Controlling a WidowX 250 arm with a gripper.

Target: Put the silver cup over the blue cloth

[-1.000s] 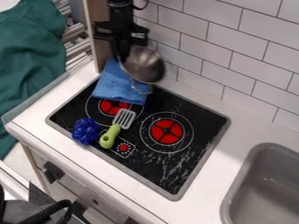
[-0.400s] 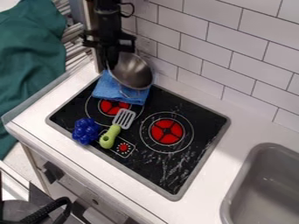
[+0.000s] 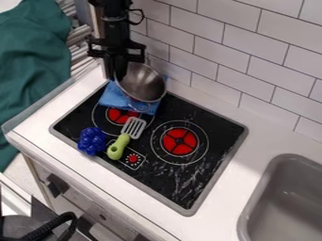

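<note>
Sitting right of the stove (image 3: 157, 176), the grey sink (image 3: 250, 212) is set into the counter (image 3: 228, 197). The silver cup (image 3: 143, 84) hangs tilted over the blue cloth (image 3: 112, 98) by the stove's far left corner, directly under the tool (image 3: 116, 76), which grips its rim. The arm (image 3: 117, 26) points down beyond that corner.

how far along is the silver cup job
Looks nearly done: the silver cup is picked up and over part of the blue cloth, hiding some of it. In hand: the gripper holds the cup by its rim, tilted. Left: probably setting it down and letting go, though I can't tell whether it already touches the cloth.
</note>
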